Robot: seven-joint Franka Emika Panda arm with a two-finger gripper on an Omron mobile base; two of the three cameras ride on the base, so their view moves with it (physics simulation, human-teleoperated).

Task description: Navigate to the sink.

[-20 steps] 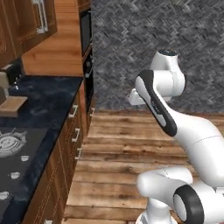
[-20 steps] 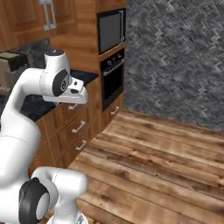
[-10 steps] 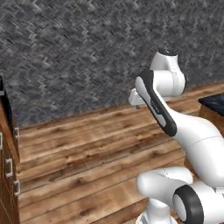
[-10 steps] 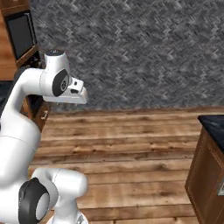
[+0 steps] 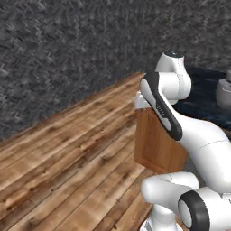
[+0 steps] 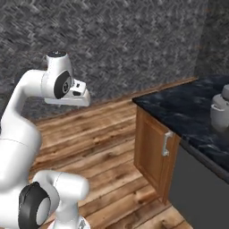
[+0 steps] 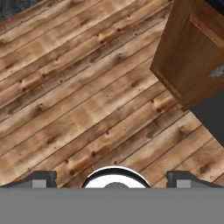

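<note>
The arm (image 6: 49, 89) is carried folded and raised above the base, with nothing held. In the hand view the jaws are seen to stand well apart, one fingertip (image 7: 37, 179) low at the left and the other low at the right, with bare wooden floor (image 7: 83, 87) between them.

A dark herringbone wall (image 5: 67, 49) is faced across the plank floor. To the right, the end of a wooden cabinet (image 6: 154, 147) with a silver handle (image 6: 166, 143) is seen, topped by a dark marbled table (image 6: 179, 107). A grey panel (image 6: 197, 188) adjoins the cabinet on its near side. A rounded grey appliance (image 6: 220, 112) stands on the table at the right edge of the right base view; its kind cannot be told.

The sink cannot be located from these pictures: no black basin, drain or faucet is found on the visible stretch of table. It is judged that the sink lies further along that table, beyond the right edge of the views.

The task is assessed as partly done at best. A table end has been reached, but the base is not yet squared to any sink. What is left, by this judgement, is further turning or driving to the right until the basins are brought in front of the base.
</note>
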